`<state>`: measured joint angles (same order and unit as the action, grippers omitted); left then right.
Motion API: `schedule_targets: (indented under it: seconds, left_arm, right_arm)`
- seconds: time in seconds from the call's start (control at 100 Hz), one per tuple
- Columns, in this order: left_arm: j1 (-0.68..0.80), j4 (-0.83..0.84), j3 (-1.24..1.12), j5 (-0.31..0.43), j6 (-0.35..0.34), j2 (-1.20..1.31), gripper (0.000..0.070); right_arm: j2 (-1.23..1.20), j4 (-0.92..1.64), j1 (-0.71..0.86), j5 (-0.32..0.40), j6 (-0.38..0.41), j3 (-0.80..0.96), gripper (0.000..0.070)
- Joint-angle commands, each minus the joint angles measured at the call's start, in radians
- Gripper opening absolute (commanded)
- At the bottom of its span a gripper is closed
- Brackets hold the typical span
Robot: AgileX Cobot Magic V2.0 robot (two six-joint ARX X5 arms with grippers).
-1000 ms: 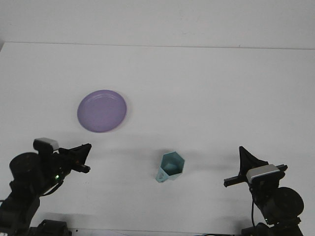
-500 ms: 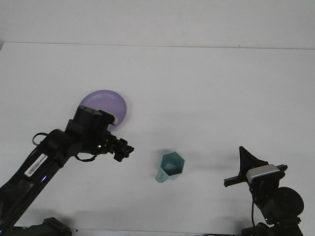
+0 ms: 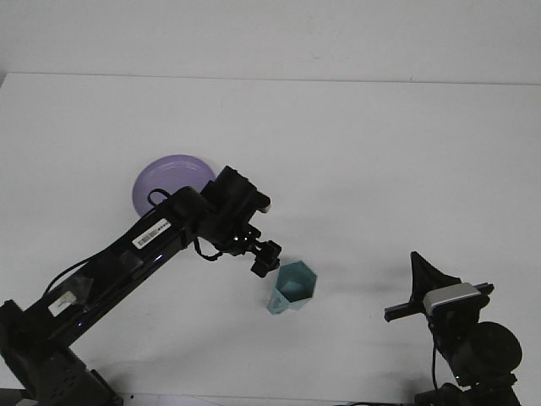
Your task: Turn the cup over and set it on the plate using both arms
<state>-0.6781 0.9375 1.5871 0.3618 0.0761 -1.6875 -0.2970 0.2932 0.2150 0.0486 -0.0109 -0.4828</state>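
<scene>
The left tool (image 3: 265,259), grip state unclear, is reaching just left of the cup (image 3: 293,286) to grasp it.

You are looking at a brightly and evenly lit scene, the white table (image 3: 355,161) close to washed out and showing almost no texture. Soft, faint shadows fall beside the cup (image 3: 292,286) and under the left arm (image 3: 161,241), pointing to diffuse overhead light. No hard glare shows on the plate (image 3: 161,182). The picture is slightly soft and grainy. The dark arm parts lose detail into near-black, and the table's far edge bows a little.
</scene>
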Motion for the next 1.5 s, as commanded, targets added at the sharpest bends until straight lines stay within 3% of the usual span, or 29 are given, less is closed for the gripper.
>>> schedule_targets:
  seconds: [0.0, 0.68, 0.74, 0.93, 1.25, 1.49]
  left_arm:
    - [-0.021, 0.010, 0.026, -0.006, -0.004, -0.038, 0.0464]
    - [-0.117, -0.058, 0.026, -0.048, 0.019, -0.248, 0.0456]
    - [-0.121, -0.057, 0.026, -0.048, 0.018, -0.259, 0.0397]
    - [-0.129, -0.066, 0.026, -0.048, 0.003, -0.266, 0.0000]
    - [-0.118, -0.048, 0.057, -0.054, 0.002, -0.264, 0.0012]
    - [-0.025, 0.123, 0.225, -0.157, -0.046, -0.261, 0.0012]
  right_arm:
    - [-0.005, -0.015, 0.002, -0.004, 0.011, -0.008, 0.0000]
    - [-0.004, -0.017, 0.002, -0.004, 0.015, -0.008, 0.0000]
    - [-0.005, -0.017, 0.002, -0.004, 0.015, -0.008, 0.0000]
    - [-0.004, -0.017, 0.002, -0.004, 0.014, -0.008, 0.0000]
    - [-0.005, -0.016, 0.002, -0.004, 0.014, -0.008, 0.0000]
    - [-0.004, -0.016, 0.002, -0.004, 0.014, -0.008, 0.0000]
